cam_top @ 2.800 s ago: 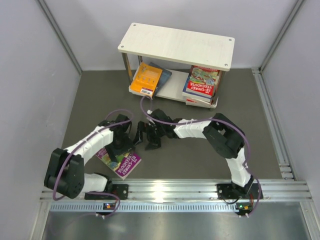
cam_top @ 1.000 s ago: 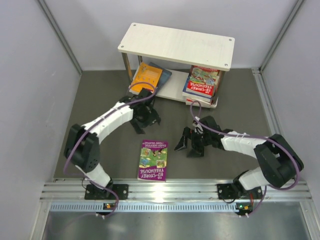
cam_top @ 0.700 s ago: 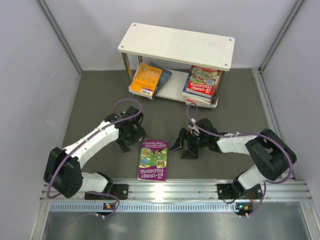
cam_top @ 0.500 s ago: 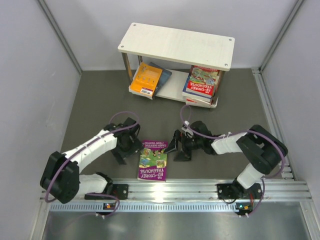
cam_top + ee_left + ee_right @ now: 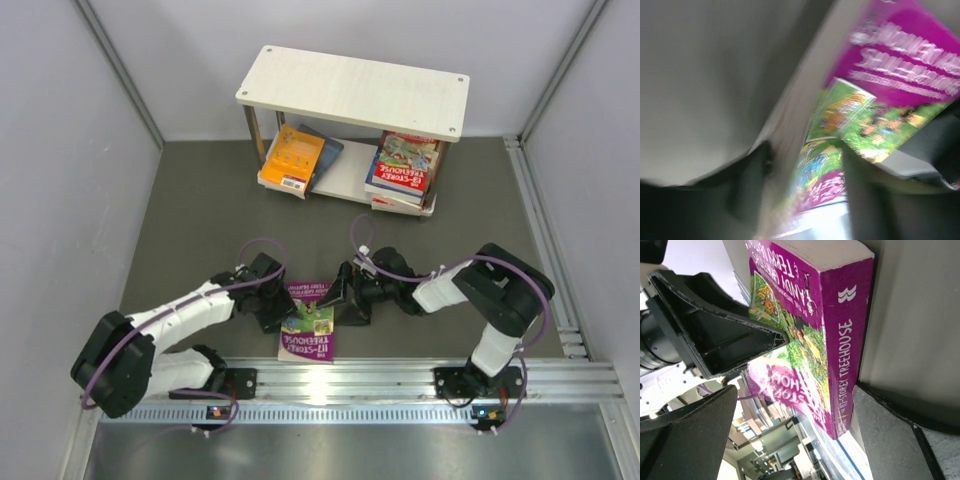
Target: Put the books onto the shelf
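Observation:
A purple-green book [image 5: 310, 337] lies on the dark floor close to the front rail. My left gripper [image 5: 283, 308] is at its left edge. In the blurred left wrist view the book [image 5: 900, 65] sits between the jaws of the left gripper [image 5: 807, 165], one finger against the page edge and one on the cover. My right gripper [image 5: 345, 300] stands wide open at the right side of the book [image 5: 805, 340], its jaws [image 5: 795, 390] straddling the spine corner. The shelf [image 5: 352, 90] stands at the back, with an orange book [image 5: 293, 157], a dark blue book [image 5: 330, 150] and a stack of books [image 5: 405, 165] on its lower board.
A metal rail [image 5: 400, 378] runs along the front just in front of the book. Grey walls close in the left, back and right sides. A second rail [image 5: 545, 240] lines the right side. Purple cables loop above both wrists.
Both arms moved in to the book from either side. The left jaws narrowed around its left edge. The book shifted slightly.

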